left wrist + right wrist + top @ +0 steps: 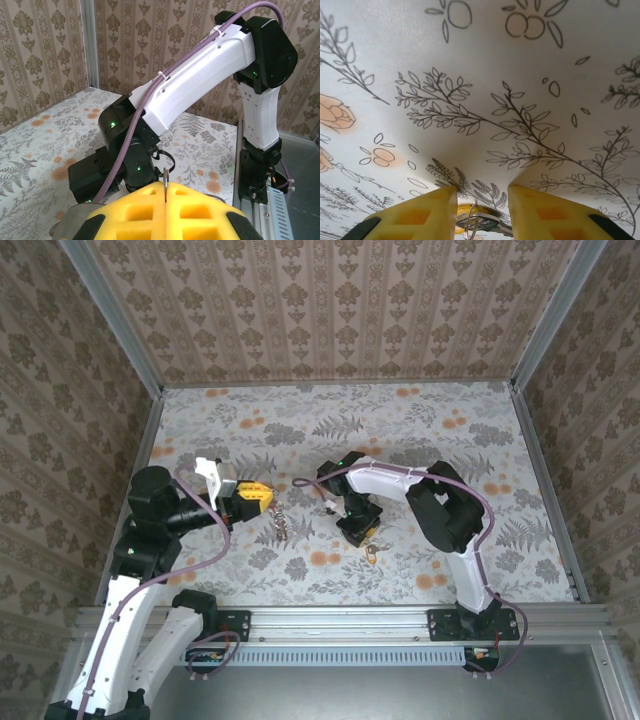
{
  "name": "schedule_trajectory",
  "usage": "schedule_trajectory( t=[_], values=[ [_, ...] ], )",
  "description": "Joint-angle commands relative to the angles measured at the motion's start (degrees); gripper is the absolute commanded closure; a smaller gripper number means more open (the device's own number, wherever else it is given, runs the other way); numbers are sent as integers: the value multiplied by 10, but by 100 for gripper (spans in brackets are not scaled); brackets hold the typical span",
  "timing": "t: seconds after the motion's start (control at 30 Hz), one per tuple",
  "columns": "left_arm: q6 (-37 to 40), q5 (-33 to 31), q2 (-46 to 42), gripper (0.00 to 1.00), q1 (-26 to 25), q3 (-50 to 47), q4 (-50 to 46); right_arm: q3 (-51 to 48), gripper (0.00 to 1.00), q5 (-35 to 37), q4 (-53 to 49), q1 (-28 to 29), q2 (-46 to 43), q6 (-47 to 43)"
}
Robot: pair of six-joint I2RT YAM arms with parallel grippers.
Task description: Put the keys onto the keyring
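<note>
Over at the left gripper [165, 192]: pressed together, yellow fingers flat against each other, with a thin metal edge [165, 176] pinched in the seam and poking up. Held off the table [420, 430], aimed across at the right arm [200, 75]. From above, dangling off those tips, the keyring [282, 524], brown and floppy, hanging toward the floral cloth.

Now to the right gripper [482, 191]: pointed down at the table, fingers a little apart, set on either side of the key [465, 209] — orange-yellow head against the left finger, a small wire loop beside it. Gripping it or merely bracketing it? Not gripping it. From above, sitting just near-side of centre, well apart from the keyring.
</note>
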Motion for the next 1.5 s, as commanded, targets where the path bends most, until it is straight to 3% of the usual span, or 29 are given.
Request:
schedule_trajectory(
  t=[0.0,0.2,0.47,0.87,1.47],
  values=[
    [-8,12,1,100,5,-2,19,-33,60,-4,41,-7,-43,27],
    [-8,12,3,100,4,-1,19,-117,48,-8,130,-9,-148,85],
    [-11,15,5,100,4,-1,21,-189,49,45,148,23,-223,88],
    [-13,17,3,100,5,-1,23,-193,52,76,157,53,-190,11],
    [-14,17,5,100,10,-1,23,-202,61,92,166,71,-161,-21]
  ],
)
